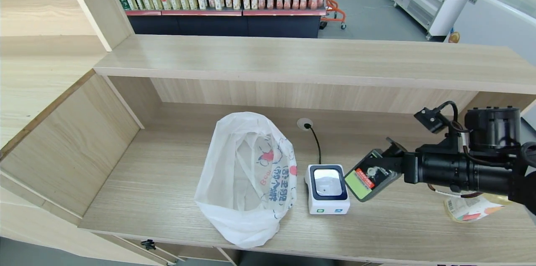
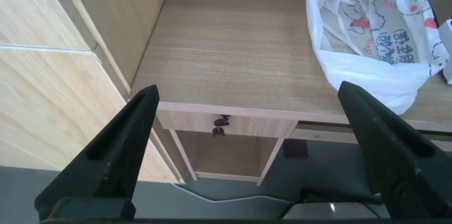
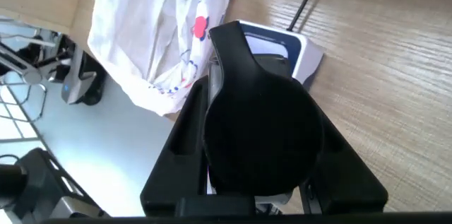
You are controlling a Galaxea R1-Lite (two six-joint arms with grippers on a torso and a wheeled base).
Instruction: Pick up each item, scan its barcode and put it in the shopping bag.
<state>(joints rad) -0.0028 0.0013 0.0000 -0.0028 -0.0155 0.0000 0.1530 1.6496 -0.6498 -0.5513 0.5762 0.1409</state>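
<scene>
A white plastic shopping bag [image 1: 247, 178] stands open on the wooden counter, left of a small white barcode scanner [image 1: 328, 188]. My right gripper [image 1: 387, 165] is shut on a dark flat item [image 1: 370, 176] with a green and red label, held tilted just right of the scanner and facing it. In the right wrist view the dark item [image 3: 261, 132] sits between the fingers above the scanner [image 3: 282, 44], with the bag [image 3: 162, 33] beyond. My left gripper [image 2: 248, 97] hangs open above the counter's front edge, the bag [image 2: 367, 33] off to one side.
A pale packet [image 1: 469, 207] lies on the counter under the right arm. The scanner's black cable [image 1: 316, 142] runs to a hole at the back. A raised ledge [image 1: 293, 58] and a side wall [image 1: 71, 144] bound the counter recess.
</scene>
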